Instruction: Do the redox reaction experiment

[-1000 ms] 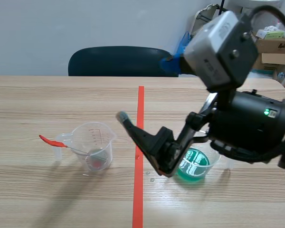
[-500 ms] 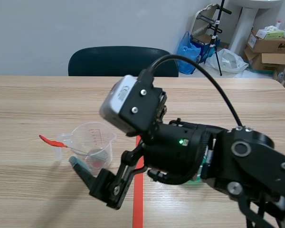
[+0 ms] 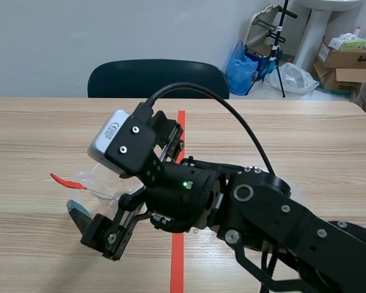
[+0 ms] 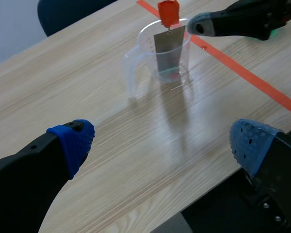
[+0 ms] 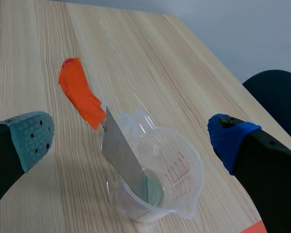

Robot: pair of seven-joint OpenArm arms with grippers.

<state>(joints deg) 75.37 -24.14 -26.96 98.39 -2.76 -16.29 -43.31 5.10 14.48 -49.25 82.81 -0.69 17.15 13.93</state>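
Wooden counter (image 3: 43, 122) carries two clear measuring cups (image 5: 155, 184), well in from its far edge, one holding one orange-tagged metal strip (image 5: 119, 150); right hand (image 5: 131, 138) and left hand (image 4: 162, 143) both released.

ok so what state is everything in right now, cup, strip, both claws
measuring cup: upright, almost empty, strip inside
metal strip: leaning on the cup's rim, orange end up
left claw: open, holding nothing
right claw: open, by the strip, not gripping
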